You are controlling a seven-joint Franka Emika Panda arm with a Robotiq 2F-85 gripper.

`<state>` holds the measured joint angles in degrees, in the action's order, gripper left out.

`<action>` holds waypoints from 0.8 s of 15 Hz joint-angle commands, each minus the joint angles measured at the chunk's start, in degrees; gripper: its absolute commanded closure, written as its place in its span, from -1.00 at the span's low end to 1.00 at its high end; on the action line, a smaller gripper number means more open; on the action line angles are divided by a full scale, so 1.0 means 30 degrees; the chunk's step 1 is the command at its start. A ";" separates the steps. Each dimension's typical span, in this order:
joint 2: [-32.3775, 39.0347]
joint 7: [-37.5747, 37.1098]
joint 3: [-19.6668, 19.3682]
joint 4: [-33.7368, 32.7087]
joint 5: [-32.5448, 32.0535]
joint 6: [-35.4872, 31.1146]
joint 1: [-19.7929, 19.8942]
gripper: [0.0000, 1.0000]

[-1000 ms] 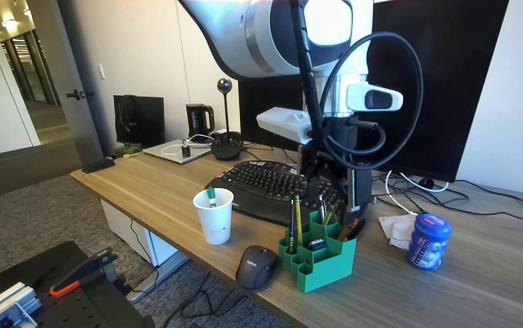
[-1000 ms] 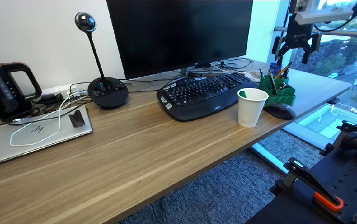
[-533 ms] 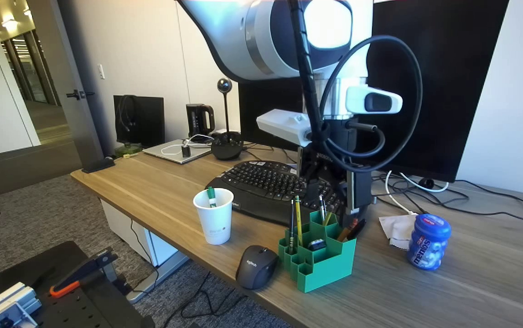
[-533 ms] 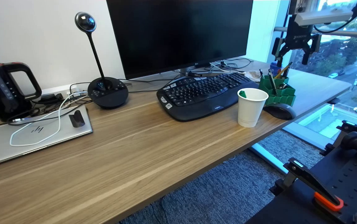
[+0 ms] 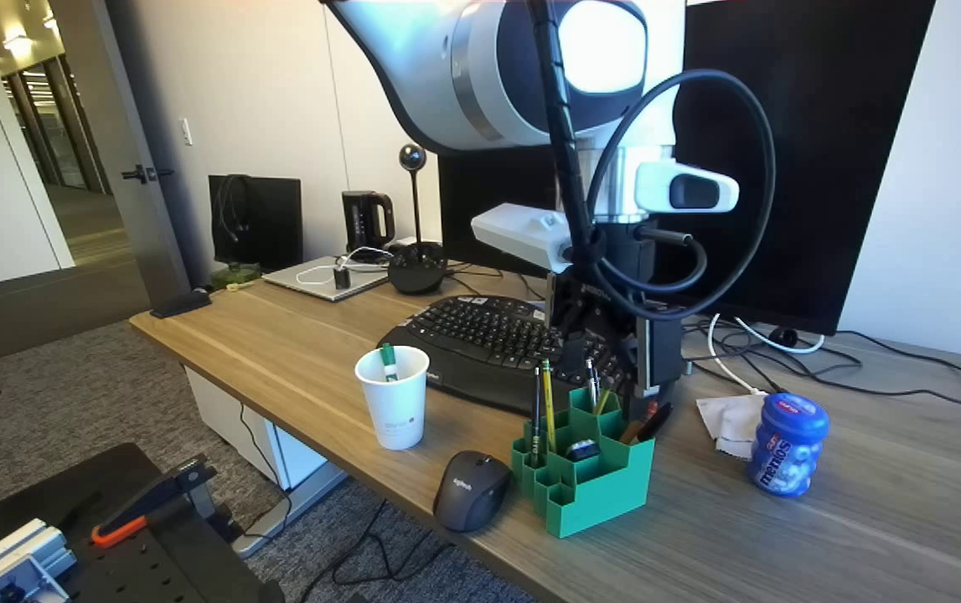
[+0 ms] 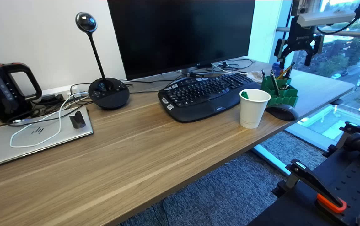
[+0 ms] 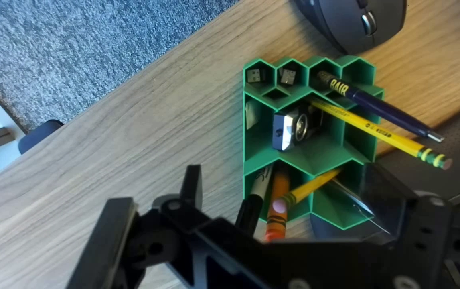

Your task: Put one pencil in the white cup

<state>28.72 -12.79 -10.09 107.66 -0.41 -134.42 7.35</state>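
Near the green organiser (image 5: 610, 498): my pincer (image 6: 294, 61) hangs released, its jaws spread wide apart.
White cup (image 5: 396, 414): I get it in both exterior views, upright on the bench (image 6: 129, 150) near the mouse (image 7: 358, 24); it falls outside my wrist view, which does catch the mouse.
Blue jar (image 5: 790, 448): in an exterior view I see it whole, Mentos lettering and all.
Organiser cells (image 7: 358, 74): from the wrist I look down into them; both exterior views give me mostly side walls and whatever sticks out.
Inside the cup: a green-topped marker (image 5: 389, 362), leaning, some pale barrel showing in an exterior view.
Small cells: USB plugs (image 7: 288, 76) in two, a dark pen (image 7: 378, 105) lettered BAIR slanting out of the next.
Middle compartment (image 7: 326, 150): a dark-and-silver device (image 7: 292, 130), of a kind I cannot tell.
Yellow pencils (image 7: 374, 128): both are in the organiser, the long one tilted beside the pen, the pink-ended pencil (image 7: 312, 187) slanting across a cell wall.
End compartment (image 7: 300, 214): a black-capped marker (image 7: 253, 200) and an orange stick (image 7: 276, 220), partly blurred.
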 commanded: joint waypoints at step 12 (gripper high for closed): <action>0.0421 -0.0104 -0.0049 -0.0497 0.0013 -0.0026 0.0009 -0.81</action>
<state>28.99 -12.83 -10.12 107.66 -0.44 -134.42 7.35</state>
